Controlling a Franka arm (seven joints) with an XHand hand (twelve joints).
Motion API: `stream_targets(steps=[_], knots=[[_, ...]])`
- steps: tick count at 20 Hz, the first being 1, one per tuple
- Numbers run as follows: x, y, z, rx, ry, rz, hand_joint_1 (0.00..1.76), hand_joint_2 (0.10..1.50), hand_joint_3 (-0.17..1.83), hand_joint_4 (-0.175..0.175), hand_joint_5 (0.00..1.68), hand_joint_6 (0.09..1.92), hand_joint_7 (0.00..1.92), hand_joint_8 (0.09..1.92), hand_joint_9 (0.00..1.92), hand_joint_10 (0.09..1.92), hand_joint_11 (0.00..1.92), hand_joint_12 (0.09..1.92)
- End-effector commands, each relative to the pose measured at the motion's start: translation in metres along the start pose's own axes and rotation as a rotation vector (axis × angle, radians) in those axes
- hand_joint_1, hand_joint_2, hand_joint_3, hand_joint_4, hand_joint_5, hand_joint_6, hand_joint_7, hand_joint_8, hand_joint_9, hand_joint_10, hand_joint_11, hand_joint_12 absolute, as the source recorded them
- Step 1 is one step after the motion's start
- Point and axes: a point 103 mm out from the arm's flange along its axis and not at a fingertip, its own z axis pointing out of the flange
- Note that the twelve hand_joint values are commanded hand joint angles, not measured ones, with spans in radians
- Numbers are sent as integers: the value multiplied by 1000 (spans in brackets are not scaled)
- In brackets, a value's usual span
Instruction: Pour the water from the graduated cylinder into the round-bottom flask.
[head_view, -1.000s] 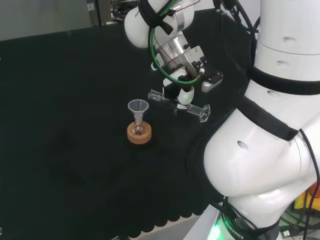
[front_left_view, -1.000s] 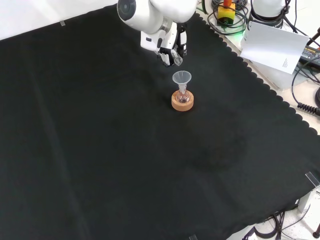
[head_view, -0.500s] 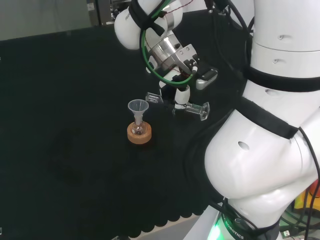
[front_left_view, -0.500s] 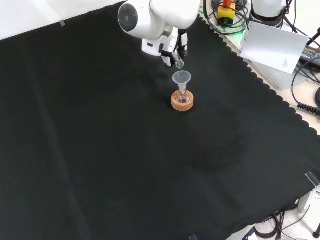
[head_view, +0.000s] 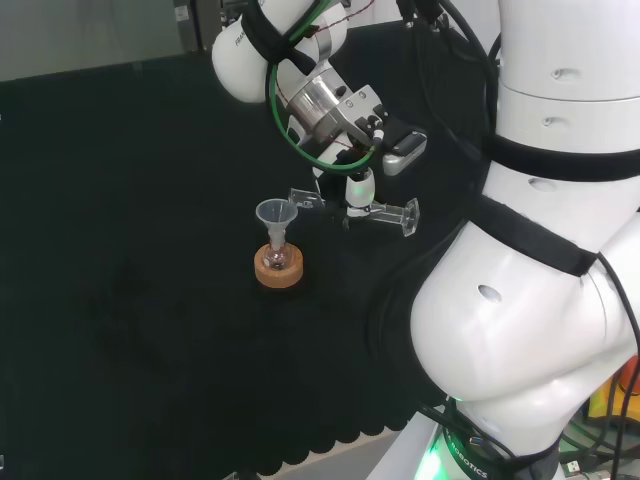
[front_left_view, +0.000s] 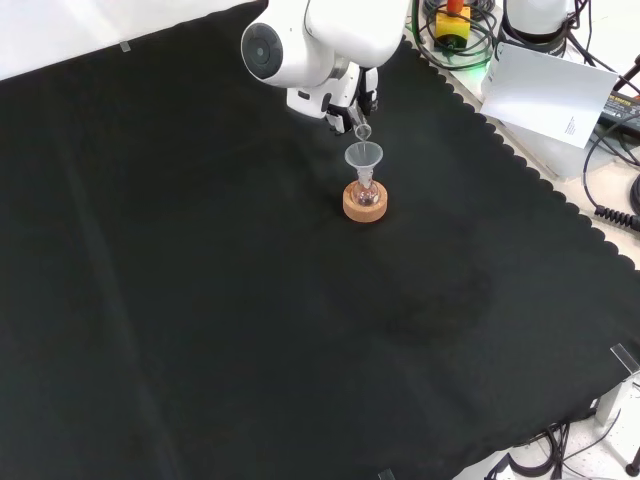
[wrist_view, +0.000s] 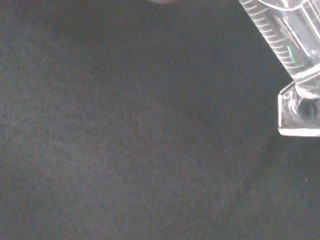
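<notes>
Hand (head_view: 357, 186) clenched round cylinder (head_view: 375, 210), held near horizontal, mouth just above funnel (head_view: 276, 214) rim. Funnel sits in flask (head_view: 277, 256) on cork ring (head_view: 278, 271), mid-cloth (front_left_view: 200, 300). Wrist view gives cylinder's scale marks and hexagonal foot (wrist_view: 299, 112); contents probably none, hard to tell.

The bench is covered by a black cloth (front_left_view: 200, 300), matt and finely napped, with a scalloped edge. On it, a cork ring (head_view: 278, 270) of matt, light brown grain is seen, and a small round-bottom flask (head_view: 277, 257) of clear glass is seated in that ring. A clear, smooth funnel (head_view: 276, 214) is set in the flask's neck. Just beside the funnel, a graduated cylinder (head_view: 370, 209) of clear, glossy material with printed marks is held by the hand (head_view: 357, 186), whose shells are glossy white and black plastic.
</notes>
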Motion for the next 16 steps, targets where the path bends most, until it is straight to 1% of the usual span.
stream_targets(steps=[1,4,7,9,16], knots=[[1,-5,-6,16,-14,9,1263,1101,0,-175,999,973,1026,958,1432,87,1267,731],[3,-6,-9,37,-22,15,1263,1101,0,-175,999,974,1026,959,1433,87,1267,730],[6,-9,-12,37,-32,17,1263,1101,0,-175,998,974,1025,959,1433,87,1267,730],[8,-10,-14,48,-37,22,1263,1102,0,-175,998,974,1025,960,1433,87,1267,729],[14,-9,-16,124,-59,55,1263,1102,0,-175,998,975,1025,960,1435,87,1267,729]])
